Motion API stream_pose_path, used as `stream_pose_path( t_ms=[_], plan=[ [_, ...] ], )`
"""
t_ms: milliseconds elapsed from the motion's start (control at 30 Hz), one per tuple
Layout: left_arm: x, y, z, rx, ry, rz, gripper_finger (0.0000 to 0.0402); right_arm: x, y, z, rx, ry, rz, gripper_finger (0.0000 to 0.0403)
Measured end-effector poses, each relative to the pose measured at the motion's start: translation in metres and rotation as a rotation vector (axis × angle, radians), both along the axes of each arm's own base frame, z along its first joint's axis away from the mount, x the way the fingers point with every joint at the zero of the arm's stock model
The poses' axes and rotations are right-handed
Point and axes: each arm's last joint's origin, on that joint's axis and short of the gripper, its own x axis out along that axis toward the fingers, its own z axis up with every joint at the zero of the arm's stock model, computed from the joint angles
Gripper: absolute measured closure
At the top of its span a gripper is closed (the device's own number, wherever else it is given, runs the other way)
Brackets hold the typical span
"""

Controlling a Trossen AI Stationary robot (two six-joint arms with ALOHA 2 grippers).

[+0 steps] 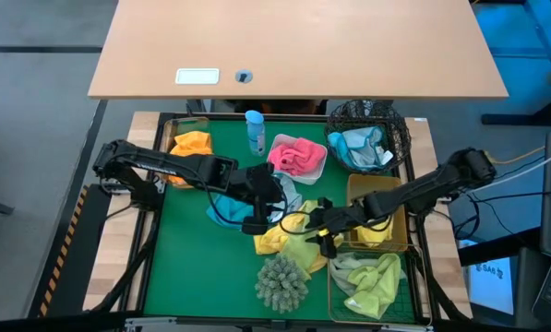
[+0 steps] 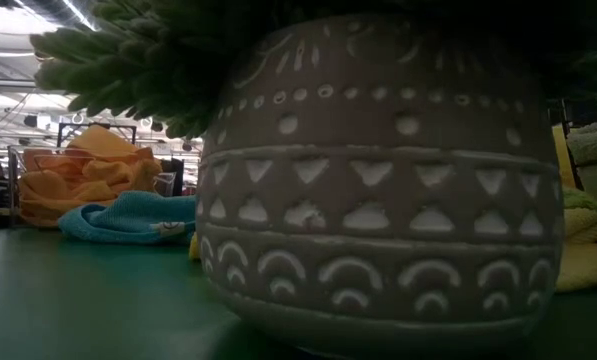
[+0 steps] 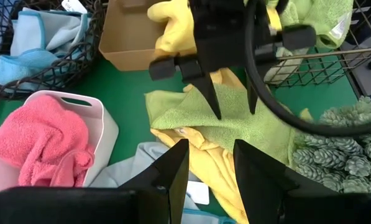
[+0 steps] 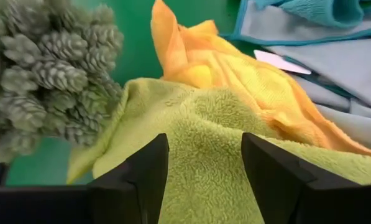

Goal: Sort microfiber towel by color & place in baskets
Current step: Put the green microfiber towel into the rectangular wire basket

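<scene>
Green mat (image 1: 178, 249) from above: left gripper (image 1: 273, 205) reaching toward 3 o'clock, right gripper (image 1: 319, 231) toward 9, meeting over mixed towels (image 1: 289, 242) at centre. Level view: patterned pot (image 2: 378, 180), teal towel (image 2: 128, 215) at 9 o'clock. Left wrist: fingers (image 3: 173, 174) parted, empty, above pale green towel (image 3: 235, 121). Right wrist: fingers (image 4: 141, 171) spread over that towel, gripping nothing.

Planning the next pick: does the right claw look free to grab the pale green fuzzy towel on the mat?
Probably yes: the right claw hangs open just over the pale green fuzzy towel, nothing between them.
</scene>
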Motion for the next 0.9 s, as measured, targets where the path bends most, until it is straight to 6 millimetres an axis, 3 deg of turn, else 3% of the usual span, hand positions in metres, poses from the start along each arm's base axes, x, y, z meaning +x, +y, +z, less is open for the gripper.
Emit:
stream_pose_path(
  t_ms=[233,533,700,900],
  plan=[
    [0.0,0.0,0.0,0.0,0.0,0.0,0.0281,0.012,0.004,-0.017,-0.041,-0.01,0.047,0.0201],
    [0.0,0.0,0.0,0.001,0.006,0.0,0.0281,0.014,0.006,-0.022,-0.037,-0.002,0.064,0.0206],
    [0.0,0.0,-0.001,0.001,0.007,0.0,0.0281,0.014,0.006,-0.022,-0.034,0.001,0.068,0.0248],
    [0.0,0.0,-0.001,0.002,0.007,0.0,0.0281,0.014,0.006,-0.022,-0.018,0.006,0.084,0.0334]
  ],
)
